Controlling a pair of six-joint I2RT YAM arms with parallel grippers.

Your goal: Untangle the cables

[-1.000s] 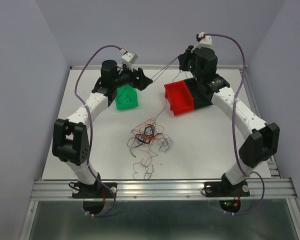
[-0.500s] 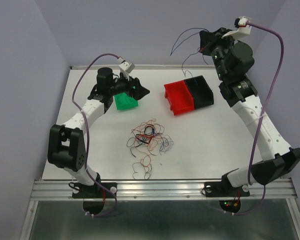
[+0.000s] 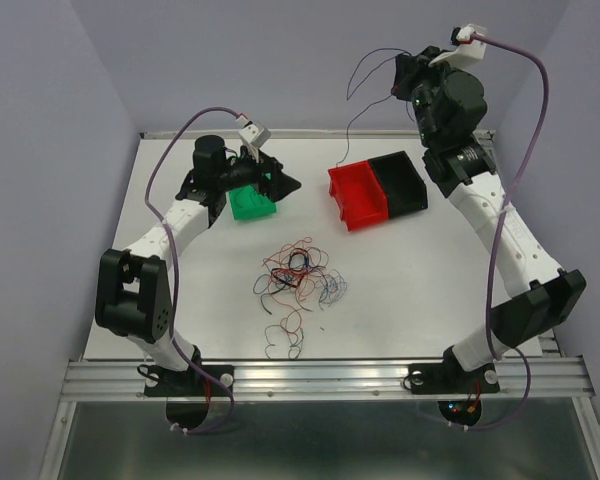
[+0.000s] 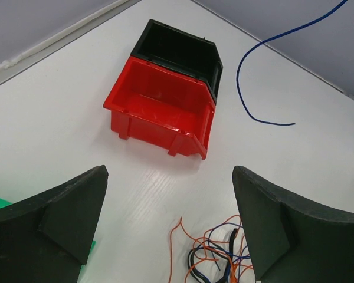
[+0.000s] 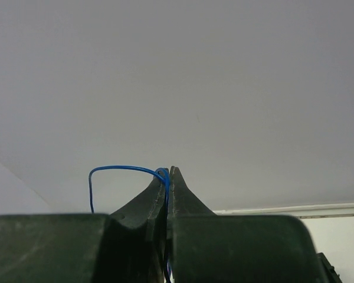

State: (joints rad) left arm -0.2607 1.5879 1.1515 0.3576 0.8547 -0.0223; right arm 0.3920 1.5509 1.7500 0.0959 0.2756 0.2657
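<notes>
From above, my left hand (image 3: 283, 181) is spread wide over the green bin (image 3: 248, 205); the balled cables (image 3: 298, 275) lie on the counter (image 3: 420, 290) nearer my base than that hand. My right hand (image 3: 404, 82) hangs high beyond the red bin (image 3: 356, 197), pinching a blue wire (image 3: 358, 68). My left wrist shows the spread fingers, the red and black bin (image 4: 178, 50) ahead, tangle underneath. My right wrist shows fingers pressed together on the wire.
</notes>
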